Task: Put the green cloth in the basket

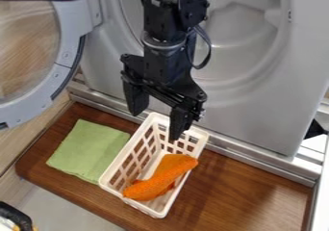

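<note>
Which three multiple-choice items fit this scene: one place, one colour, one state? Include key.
1. Where is the green cloth?
A) In the gripper
B) In the basket
C) Beside the basket

2. What colour is the cloth in the basket?
A) Orange
B) Blue
C) White

3. How is the gripper?
A) Shut on the green cloth
B) Open
C) Shut, empty

Key:
1 C: it lies on the brown board, outside the basket.
2 A: orange fabric shows inside.
3 B: fingers are spread apart.
</note>
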You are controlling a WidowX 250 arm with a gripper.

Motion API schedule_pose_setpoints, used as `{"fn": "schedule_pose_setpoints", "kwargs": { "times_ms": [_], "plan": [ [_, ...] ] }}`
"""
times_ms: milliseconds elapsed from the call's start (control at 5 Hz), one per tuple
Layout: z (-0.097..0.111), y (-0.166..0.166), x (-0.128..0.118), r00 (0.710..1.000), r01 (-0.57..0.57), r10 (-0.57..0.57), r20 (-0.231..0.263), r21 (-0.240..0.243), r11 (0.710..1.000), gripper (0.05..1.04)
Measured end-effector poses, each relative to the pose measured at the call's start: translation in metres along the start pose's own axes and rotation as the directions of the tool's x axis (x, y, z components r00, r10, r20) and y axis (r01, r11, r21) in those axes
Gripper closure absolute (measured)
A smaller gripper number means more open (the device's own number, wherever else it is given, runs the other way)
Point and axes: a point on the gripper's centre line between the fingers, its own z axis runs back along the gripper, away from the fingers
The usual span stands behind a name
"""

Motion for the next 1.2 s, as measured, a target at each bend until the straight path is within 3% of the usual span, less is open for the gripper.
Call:
{"fn": "schedule_pose_setpoints", "kwargs": {
  "times_ms": [200, 400, 800, 1000, 1200],
  "plan": [
    [-0.005, 0.000, -0.002, 1.000, 0.001, -0.001, -0.025, 0.000, 1.000, 0.083],
    [-0.019, 0.020, 0.007, 0.999, -0.033, 0.033, -0.036, 0.015, 0.999, 0.083],
    [-0.061, 0.096, 0.018, 0.993, -0.118, 0.118, -0.016, 0.022, 0.993, 0.083],
    [-0.098, 0.126, 0.012, 0.996, -0.081, 0.082, -0.042, 0.019, 0.997, 0.083],
    [-0.113, 0.137, 0.005, 0.998, -0.049, 0.050, -0.022, 0.038, 0.998, 0.083]
  ]
}}
